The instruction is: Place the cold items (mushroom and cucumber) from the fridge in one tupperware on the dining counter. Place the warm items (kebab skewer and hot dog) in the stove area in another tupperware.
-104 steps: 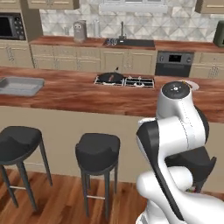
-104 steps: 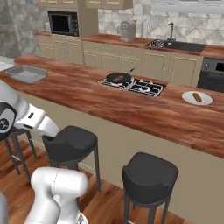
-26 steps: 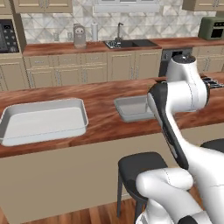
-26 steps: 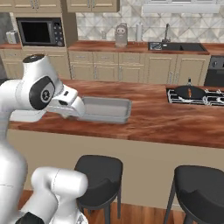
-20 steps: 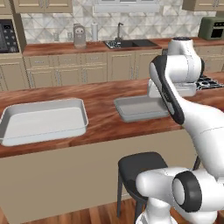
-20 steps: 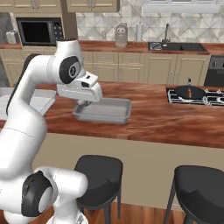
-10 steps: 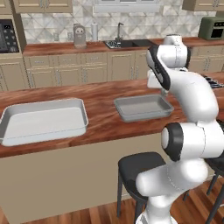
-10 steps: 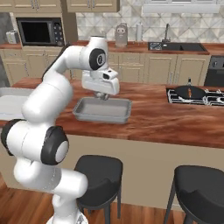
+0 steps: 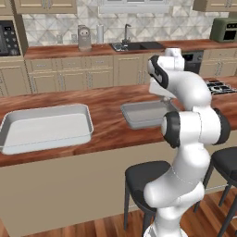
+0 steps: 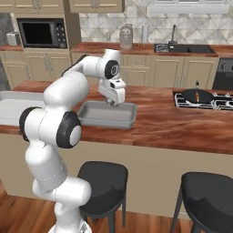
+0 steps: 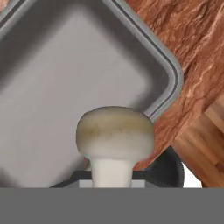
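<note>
Beige cabinets [image 9: 69, 78] along a grey tiled back wall [image 9: 152, 23], built-in microwave [image 10: 40, 32], sink with faucet [image 9: 132, 45], black stovetop [image 10: 202, 99], black stools [image 10: 101, 179], reddish wood floor [image 9: 97, 224].

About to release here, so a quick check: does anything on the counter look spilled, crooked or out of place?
Nothing stands out. The gripper holds the mushroom over the smaller tub, which sits flat on the counter.

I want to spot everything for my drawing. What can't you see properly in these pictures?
- Fingers: hand view, hidden behind the mushroom stem and the bottom edge.
- Mushroom: both base views, covered by the hand.
- Near tupperware: left base view, right end behind the arm.
- Far tupperware: right base view, cut by the left edge.
</note>
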You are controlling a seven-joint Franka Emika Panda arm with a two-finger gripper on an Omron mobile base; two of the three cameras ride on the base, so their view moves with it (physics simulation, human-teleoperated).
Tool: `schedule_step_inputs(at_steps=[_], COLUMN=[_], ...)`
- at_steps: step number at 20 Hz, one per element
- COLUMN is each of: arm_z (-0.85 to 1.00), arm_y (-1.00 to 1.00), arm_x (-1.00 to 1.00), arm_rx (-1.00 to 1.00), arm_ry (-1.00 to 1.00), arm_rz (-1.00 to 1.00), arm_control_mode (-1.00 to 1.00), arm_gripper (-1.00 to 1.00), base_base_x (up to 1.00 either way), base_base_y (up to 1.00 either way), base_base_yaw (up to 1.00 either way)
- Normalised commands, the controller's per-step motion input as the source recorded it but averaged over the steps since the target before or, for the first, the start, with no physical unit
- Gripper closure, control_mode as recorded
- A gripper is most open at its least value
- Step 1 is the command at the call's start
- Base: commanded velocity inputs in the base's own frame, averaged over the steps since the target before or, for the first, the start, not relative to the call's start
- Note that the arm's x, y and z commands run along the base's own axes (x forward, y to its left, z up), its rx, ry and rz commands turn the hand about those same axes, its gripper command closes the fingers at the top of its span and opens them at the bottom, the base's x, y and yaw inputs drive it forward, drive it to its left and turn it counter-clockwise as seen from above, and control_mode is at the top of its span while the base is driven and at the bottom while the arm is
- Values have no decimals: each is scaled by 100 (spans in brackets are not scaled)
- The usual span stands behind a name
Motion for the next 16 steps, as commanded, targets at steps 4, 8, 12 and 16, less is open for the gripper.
schedule_step_inputs(at_steps=[4, 8, 12, 16], arm_z=[-37, -20, -28, -30], arm_y=[-12, -3, 0, 0], arm_x=[64, 14, 41, 56], arm_rx=[-8, -8, -5, -4], arm_ry=[0, -4, -1, 0], arm_rz=[-33, -27, -18, -16], arm_control_mode=[-100, -100, -100, -100], arm_gripper=[100, 100, 100, 100], base_base_x=[0, 0, 0, 0], base_base_y=[0, 0, 0, 0], base_base_yaw=[0, 0, 0, 0])
